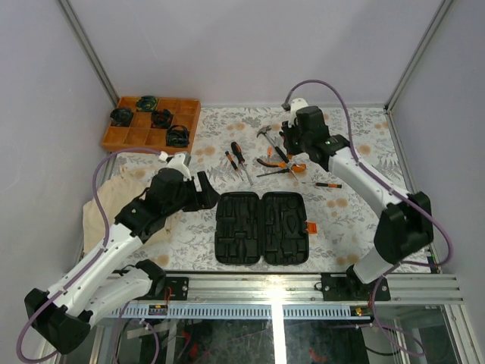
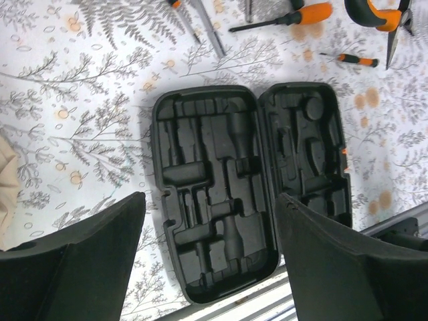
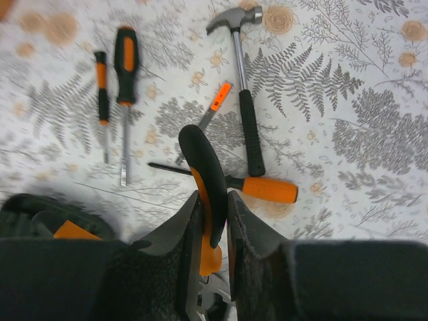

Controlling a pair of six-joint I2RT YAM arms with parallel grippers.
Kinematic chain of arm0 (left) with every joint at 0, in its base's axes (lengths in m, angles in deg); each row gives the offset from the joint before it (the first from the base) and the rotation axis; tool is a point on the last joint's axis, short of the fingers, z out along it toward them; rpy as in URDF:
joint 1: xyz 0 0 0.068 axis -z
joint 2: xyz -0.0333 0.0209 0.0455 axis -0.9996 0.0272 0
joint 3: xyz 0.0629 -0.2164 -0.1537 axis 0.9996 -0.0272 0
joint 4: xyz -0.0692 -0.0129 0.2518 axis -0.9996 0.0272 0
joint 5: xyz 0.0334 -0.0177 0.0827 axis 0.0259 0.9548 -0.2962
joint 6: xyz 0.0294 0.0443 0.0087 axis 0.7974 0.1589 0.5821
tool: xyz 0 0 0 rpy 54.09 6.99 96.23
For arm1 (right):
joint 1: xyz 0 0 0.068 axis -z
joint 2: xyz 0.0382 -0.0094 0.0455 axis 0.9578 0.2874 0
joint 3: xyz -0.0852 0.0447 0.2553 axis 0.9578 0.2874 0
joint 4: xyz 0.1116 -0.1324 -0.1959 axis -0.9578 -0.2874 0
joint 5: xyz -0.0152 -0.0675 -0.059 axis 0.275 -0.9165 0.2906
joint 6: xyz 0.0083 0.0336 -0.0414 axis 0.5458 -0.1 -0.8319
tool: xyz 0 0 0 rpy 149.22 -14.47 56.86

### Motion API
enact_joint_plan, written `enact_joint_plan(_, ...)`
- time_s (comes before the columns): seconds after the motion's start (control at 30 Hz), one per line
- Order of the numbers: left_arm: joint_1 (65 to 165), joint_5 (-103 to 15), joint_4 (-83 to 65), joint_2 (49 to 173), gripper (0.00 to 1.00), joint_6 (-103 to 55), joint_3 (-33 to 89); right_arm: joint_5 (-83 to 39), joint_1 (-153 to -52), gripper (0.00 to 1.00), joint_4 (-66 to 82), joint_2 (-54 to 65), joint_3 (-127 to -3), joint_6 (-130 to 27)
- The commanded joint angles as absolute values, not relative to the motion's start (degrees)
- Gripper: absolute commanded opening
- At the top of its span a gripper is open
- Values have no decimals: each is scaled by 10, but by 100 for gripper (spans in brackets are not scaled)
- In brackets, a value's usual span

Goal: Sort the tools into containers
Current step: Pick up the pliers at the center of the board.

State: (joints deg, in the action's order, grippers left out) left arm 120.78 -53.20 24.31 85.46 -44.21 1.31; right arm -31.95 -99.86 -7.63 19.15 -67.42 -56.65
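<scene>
Pliers pinched by one handle in my right gripper, bottom centre of wrist view. Pickup step; next I'd lift them over to the case.

Overhead overview, close downward wrist views, case shared

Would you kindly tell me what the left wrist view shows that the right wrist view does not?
Only the left wrist view: the open black tool case's empty moulded slots, between the fingers of the open left gripper, plus a thin screwdriver. Only the right wrist view: the hammer, and the right gripper shut on the pliers. Both: the orange-handled screwdriver, those pliers and the fern-print cloth.
</scene>
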Motion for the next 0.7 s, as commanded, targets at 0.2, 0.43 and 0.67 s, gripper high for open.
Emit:
enact_joint_plan(0.2, 1230, -486, 108, 851, 77, -454, 32, -315, -999, 0, 98, 2, -521, -237)
enact_joint_plan(0.43, 1300, -506, 17, 889, 78, -478, 51, -322, -1017, 0, 140, -83, -420, -32)
enact_joint_plan(0.67, 1362, -516, -27, 968, 78, -477, 88, -310, -1041, 0, 248, -133, -318, 124)
